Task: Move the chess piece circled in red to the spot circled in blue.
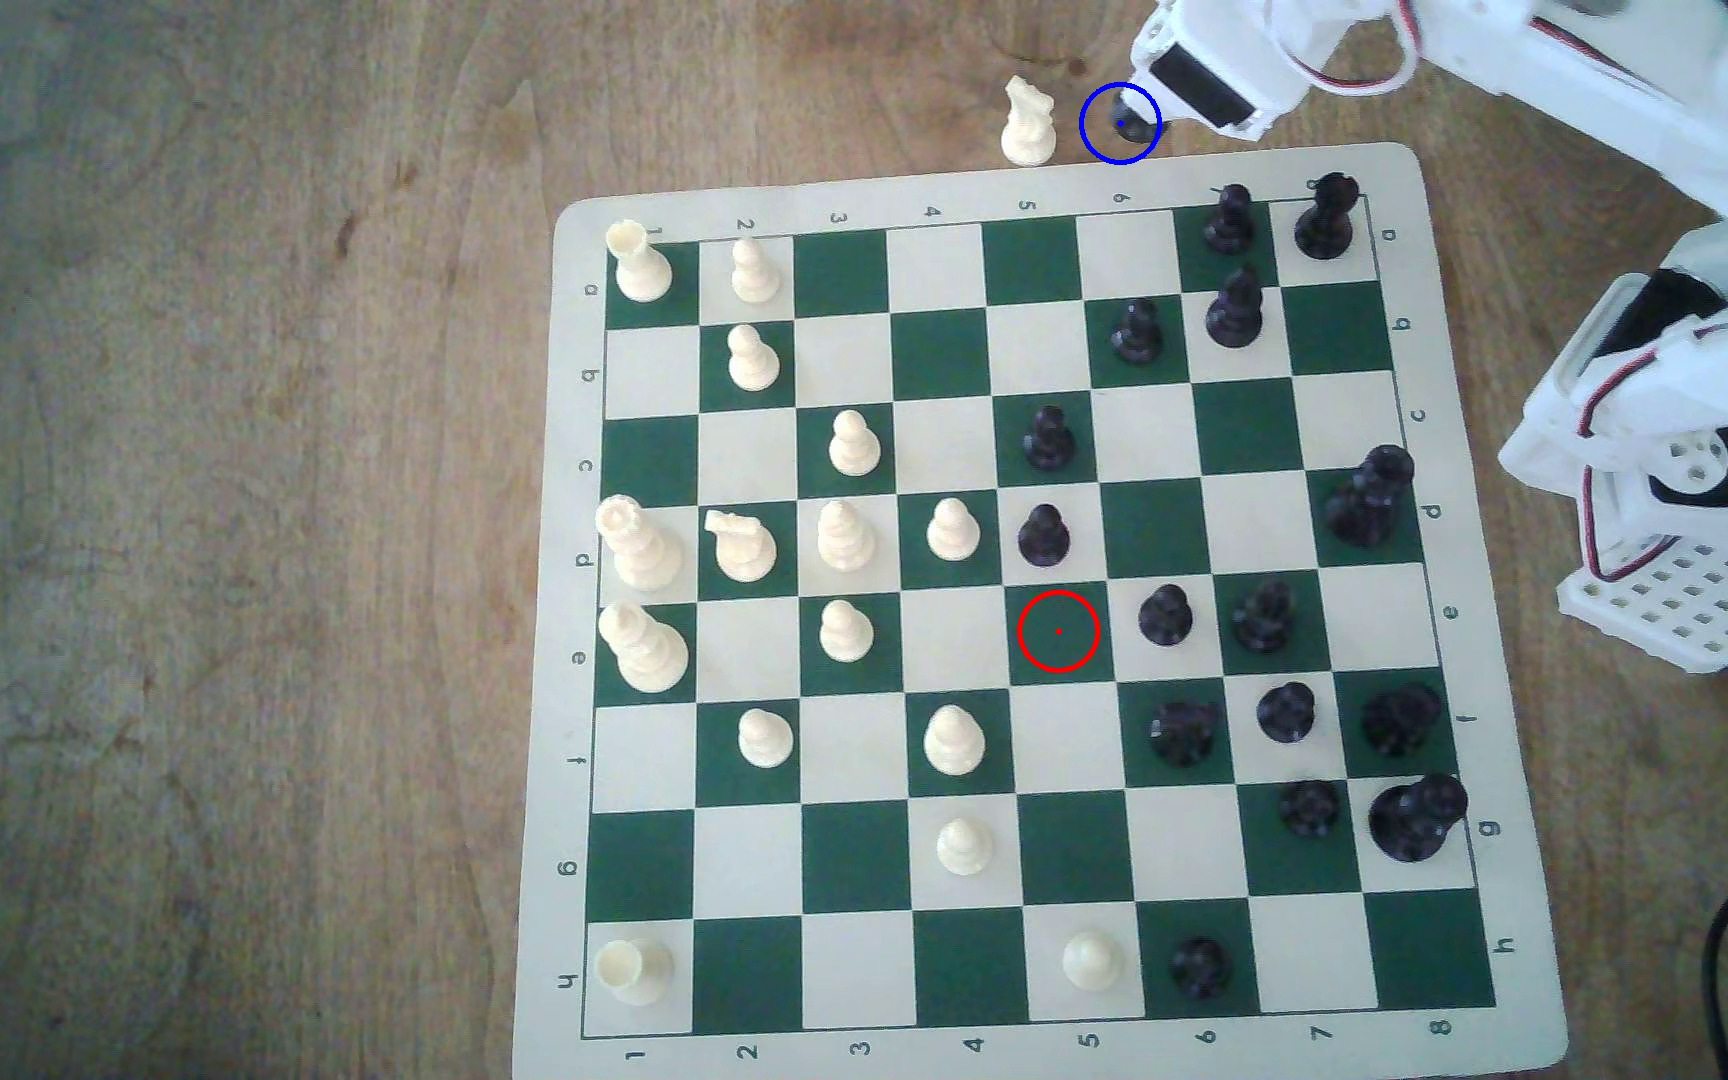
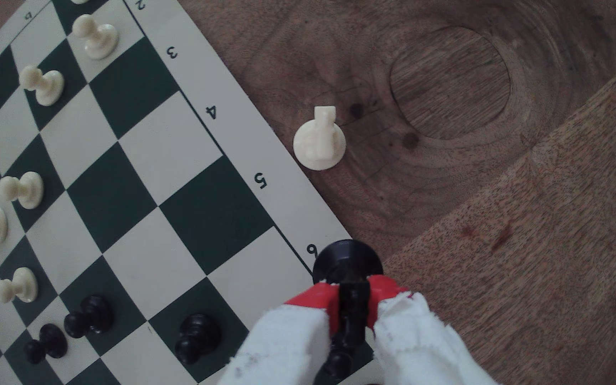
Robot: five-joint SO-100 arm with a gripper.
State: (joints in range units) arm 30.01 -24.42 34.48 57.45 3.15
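Note:
The chess piece circled in red (image 2: pixel 347 259) is a glossy black piece, and my gripper (image 2: pixel 351 296) is shut on its stem with red-tipped, white-wrapped fingers (image 2: pixel 314 300). In the exterior view the black piece (image 1: pixel 1136 129) hangs over the spot circled in blue (image 1: pixel 1101 108), above bare wood just beyond the board's far edge by column 6, under my gripper (image 1: pixel 1151 123). Its base is clear of the wood. The red ring (image 1: pixel 1057 630) encloses an empty green square.
A cream knight (image 1: pixel 1028 125) stands on the wood just to the exterior view's left of the blue ring. The chessboard (image 1: pixel 1120 197) carries several cream and black pieces; black ones (image 1: pixel 1230 220) crowd the corner nearest the arm. The arm's base (image 1: pixel 1691 582) stands at the exterior view's right.

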